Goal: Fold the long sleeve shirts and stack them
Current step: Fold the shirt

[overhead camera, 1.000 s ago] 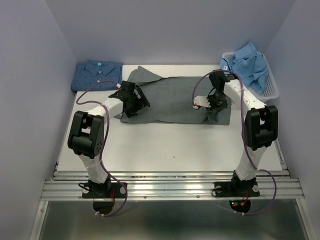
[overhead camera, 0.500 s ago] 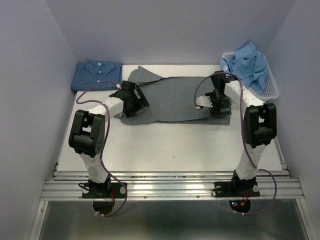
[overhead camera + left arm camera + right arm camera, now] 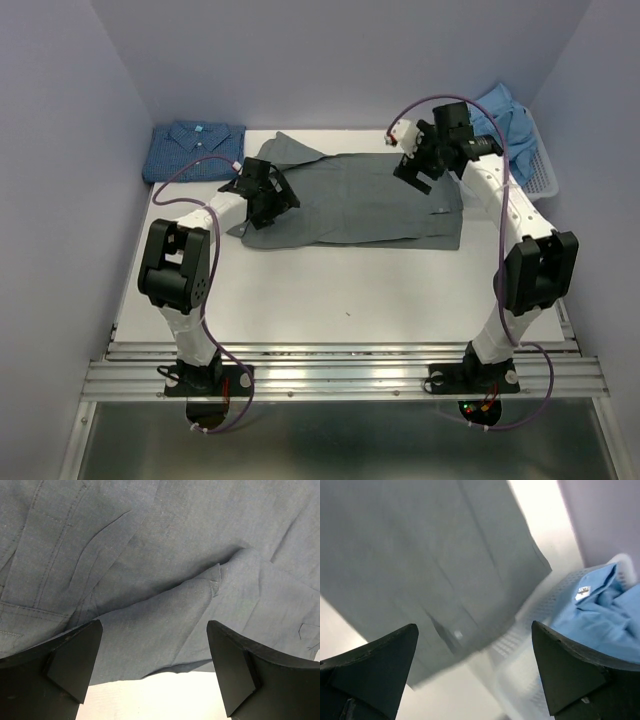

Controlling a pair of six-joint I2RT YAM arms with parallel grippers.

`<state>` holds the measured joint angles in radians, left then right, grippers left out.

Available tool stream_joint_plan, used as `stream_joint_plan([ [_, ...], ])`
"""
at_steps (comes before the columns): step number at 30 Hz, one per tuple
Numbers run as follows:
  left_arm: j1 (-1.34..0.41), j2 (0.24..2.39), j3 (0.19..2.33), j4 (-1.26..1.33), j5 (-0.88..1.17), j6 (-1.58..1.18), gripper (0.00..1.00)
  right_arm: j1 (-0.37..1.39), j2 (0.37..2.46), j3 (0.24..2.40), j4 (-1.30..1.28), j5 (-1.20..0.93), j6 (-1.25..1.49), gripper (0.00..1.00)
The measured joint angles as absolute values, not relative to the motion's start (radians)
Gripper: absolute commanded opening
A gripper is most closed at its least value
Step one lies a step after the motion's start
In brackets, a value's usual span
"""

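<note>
- At the middle of the table (image 3: 330,290), towards its far edge, the grey shirt (image 3: 350,200) lies spread lengthwise. It is only partly folded, and one corner pokes out at its far left end.
- At the shirt's left end, the left wrist view shows a loose flap with a cuff lying over the body cloth. It is unpinned and, in my judgement, may slide or fall open if the cloth under it is tugged.
- The left gripper (image 3: 268,192) hangs low over that end with its jaws spread wide and nothing between them. If it closes here it could pinch several layers at once and drag the whole garment instead of one fold.
- The right gripper (image 3: 418,168) is raised over the far right part of the shirt, jaws wide apart and empty. That end of the shirt is unheld, so a pull from the left would probably skew it.
- The dark blue shirt (image 3: 195,150) lies folded at the far left corner, near the grey shirt's protruding corner. A sweep that way could ruffle it.
- The light blue shirt (image 3: 520,135) sits crumpled in the basket (image 3: 545,180), just beside the right arm. A careless swing, or the arm's looping cable, might snag cloth or rim and tip the basket.
</note>
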<state>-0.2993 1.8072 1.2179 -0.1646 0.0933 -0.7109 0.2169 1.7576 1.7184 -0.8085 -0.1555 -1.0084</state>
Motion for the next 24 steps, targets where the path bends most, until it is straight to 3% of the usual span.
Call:
stream_joint_plan([
  [6, -0.299, 1.846, 1.217, -0.15, 0.105, -0.687, 0.99, 0.217, 1.764, 1.628, -0.511, -0.167, -0.291, 1.0],
  [8, -0.299, 1.852, 1.21, -0.144, 0.105, -0.678, 0.99, 0.218, 1.754, 1.494, -0.397, -0.165, -0.109, 1.0],
  [20, -0.299, 1.789, 1.086, -0.136, 0.08, -0.667, 0.99, 0.227, 1.819, 1.134, -0.296, -0.066, 0.249, 1.0],
  [24, -0.299, 1.693, 0.976, -0.165, 0.089, -0.678, 0.99, 0.237, 1.724, 0.998, -0.218, -0.075, 0.322, 1.0],
])
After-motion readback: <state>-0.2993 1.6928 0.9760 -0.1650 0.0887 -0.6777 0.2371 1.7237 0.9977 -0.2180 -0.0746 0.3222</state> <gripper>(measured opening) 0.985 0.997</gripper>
